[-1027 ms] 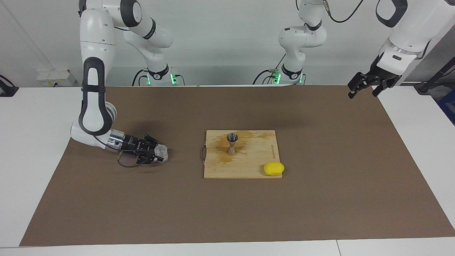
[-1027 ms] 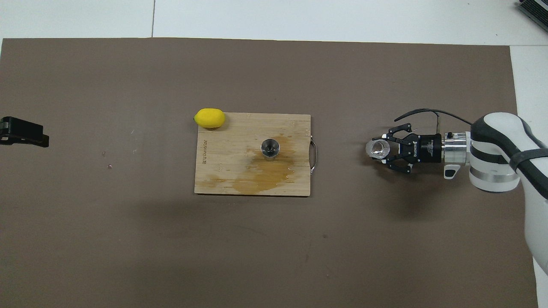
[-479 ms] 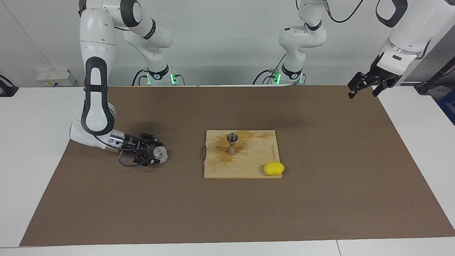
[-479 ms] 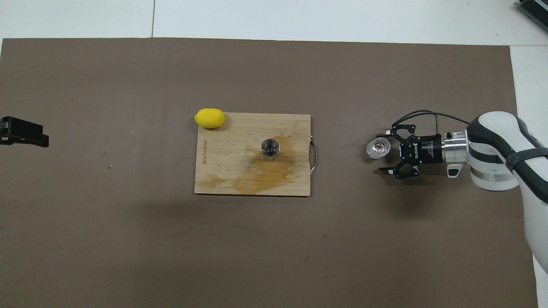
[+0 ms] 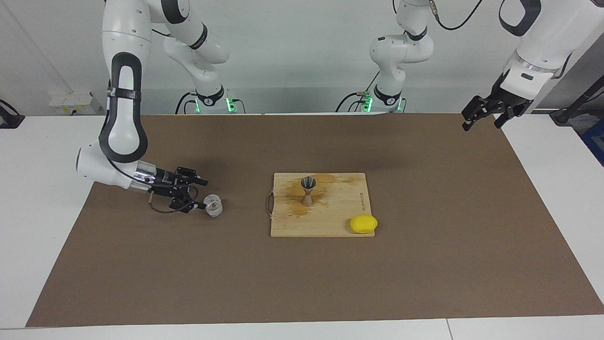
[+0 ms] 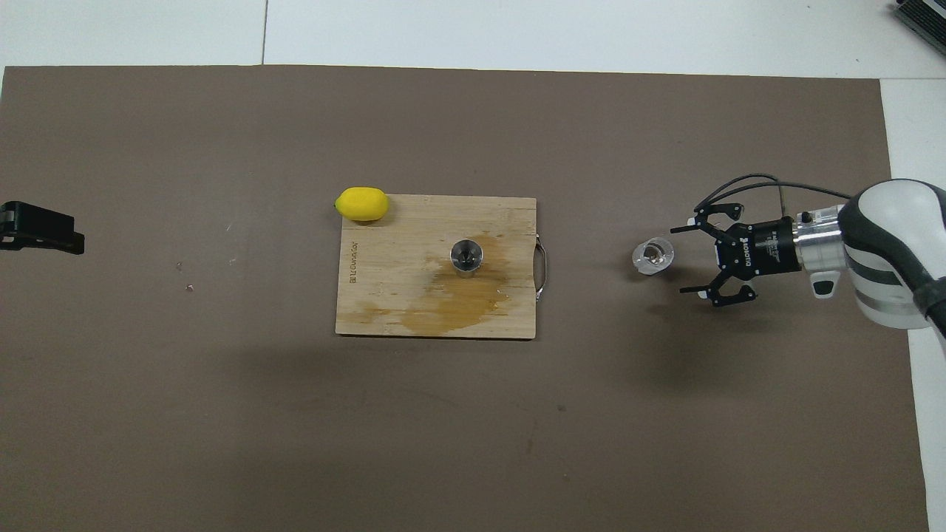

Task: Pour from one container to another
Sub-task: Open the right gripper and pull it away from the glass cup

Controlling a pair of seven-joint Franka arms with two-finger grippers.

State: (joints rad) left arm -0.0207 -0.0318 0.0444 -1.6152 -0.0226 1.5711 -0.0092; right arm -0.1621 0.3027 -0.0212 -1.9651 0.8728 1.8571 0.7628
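Note:
The small clear glass cup (image 5: 213, 206) stands upright on the brown mat, beside the board toward the right arm's end of the table; it also shows in the overhead view (image 6: 653, 256). My right gripper (image 5: 203, 193) is open and empty, low over the mat just beside the glass and apart from it; its fingers (image 6: 689, 258) point at the glass. The metal jigger (image 5: 308, 190) stands upright on the wooden cutting board (image 5: 330, 222), seen from above as a round rim (image 6: 466, 256). My left gripper (image 5: 481, 122) waits, raised and open, over the mat's corner at the left arm's end.
A yellow lemon (image 5: 363, 224) lies at a corner of the board farther from the robots, also in the overhead view (image 6: 361, 204). A brownish wet stain (image 6: 454, 303) covers part of the board (image 6: 377, 295). The board has a metal handle (image 6: 543, 267) facing the glass.
My right gripper opened, let go of the glass and drew back toward the right arm's end of the table. The glass now stands free on the mat. The left arm stayed still.

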